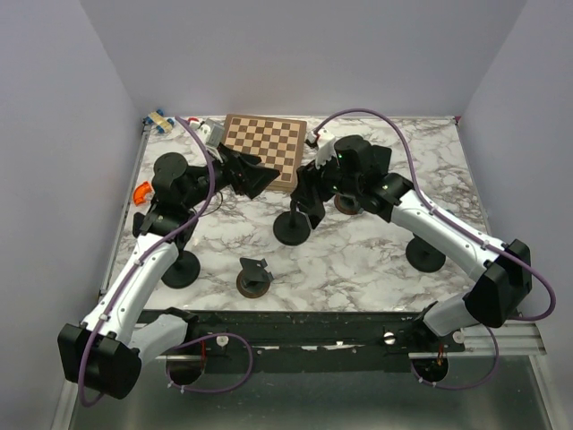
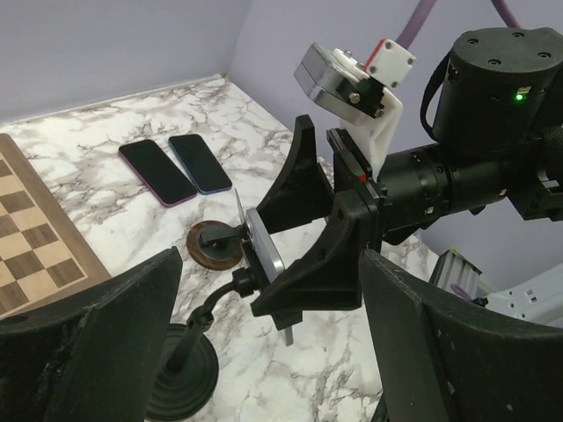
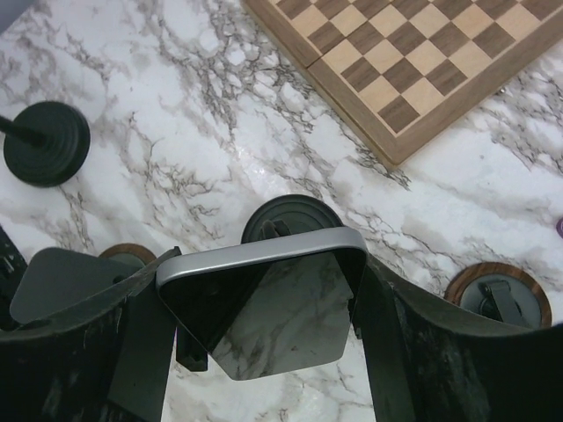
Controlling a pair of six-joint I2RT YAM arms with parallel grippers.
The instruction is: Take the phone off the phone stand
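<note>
The phone (image 3: 273,308) is seated on the stand (image 1: 292,230), which is placed before the chessboard (image 1: 261,145) on the surface (image 1: 358,264).

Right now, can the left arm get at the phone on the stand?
Probably not cleanly: the right pincer clamps the phone on both edges, so its fingers block the open left pincer facing it.

The table (image 1: 376,260) has a white marble top with grey veins. A wooden chessboard (image 1: 261,143) lies flat at its far edge. Near the middle a black phone stand (image 1: 292,231) sits on its round base, and a wooden-based stand (image 1: 254,282) is closer to the front. One black base (image 1: 181,273) stands at the left and another black base (image 1: 424,257) at the right. A dark phone (image 2: 157,171) and a blue phone (image 2: 200,163) lie flat, just beside each other. An orange object (image 1: 141,190) lies at the left edge.
</note>
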